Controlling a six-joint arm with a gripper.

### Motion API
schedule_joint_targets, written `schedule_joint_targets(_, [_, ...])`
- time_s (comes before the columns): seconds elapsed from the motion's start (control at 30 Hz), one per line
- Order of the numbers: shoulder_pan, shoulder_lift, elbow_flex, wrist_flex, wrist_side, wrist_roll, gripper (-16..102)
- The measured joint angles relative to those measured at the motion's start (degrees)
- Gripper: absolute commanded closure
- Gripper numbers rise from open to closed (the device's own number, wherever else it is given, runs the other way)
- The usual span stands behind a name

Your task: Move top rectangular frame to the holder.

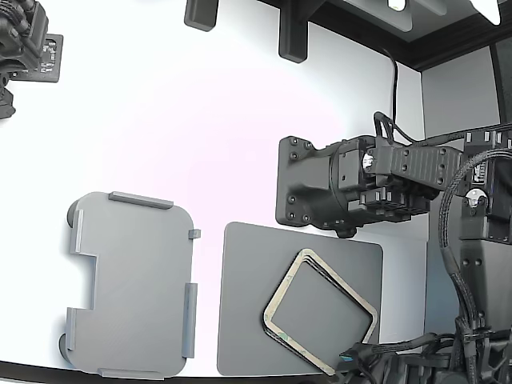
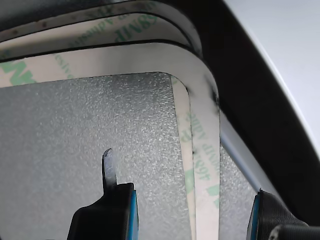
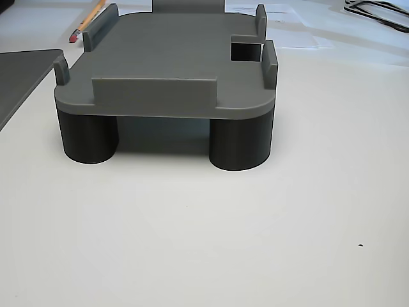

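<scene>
At least three beige frames lie stacked and slightly askew on a dark grey mat point(image 1: 248, 320) at the exterior view's lower right. The top rectangular frame point(image 1: 285, 286) point(image 2: 205, 150) is flat, with green printing on its rim. Lower frames peek out from under it. My gripper point(image 1: 356, 358) point(image 2: 185, 190) is open just above the stack, near a rounded corner. A side strip of the top frame runs between its fingers point(image 2: 107, 167), and nothing is clamped. The light grey holder point(image 1: 132, 288) point(image 3: 166, 64) stands bare to the exterior view's left of the mat.
A black arm base stands on the table just beyond the mat. Cables point(image 1: 456, 264) run down the exterior view's right edge. The holder rests on dark round legs point(image 3: 239, 144). A pencil point(image 3: 86, 19) lies behind it. The mat's edge point(image 3: 19, 77) lies beside it.
</scene>
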Motion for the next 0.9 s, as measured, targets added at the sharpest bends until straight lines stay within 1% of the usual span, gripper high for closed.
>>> schedule_joint_targets(0.13, [0.0, -0.79, 0.0, -0.09, 0.0, -0.44, -9])
schedule_joint_targets(0.47, [0.62, -3.25, -1.41, -0.18, 1.49, -0.88, -3])
schedule_joint_targets(0.63, [0.62, -3.34, -1.05, -0.44, 1.85, -0.79, 4])
schedule_joint_targets(0.9, [0.62, -3.34, 0.26, -1.23, 2.11, -0.7, 5])
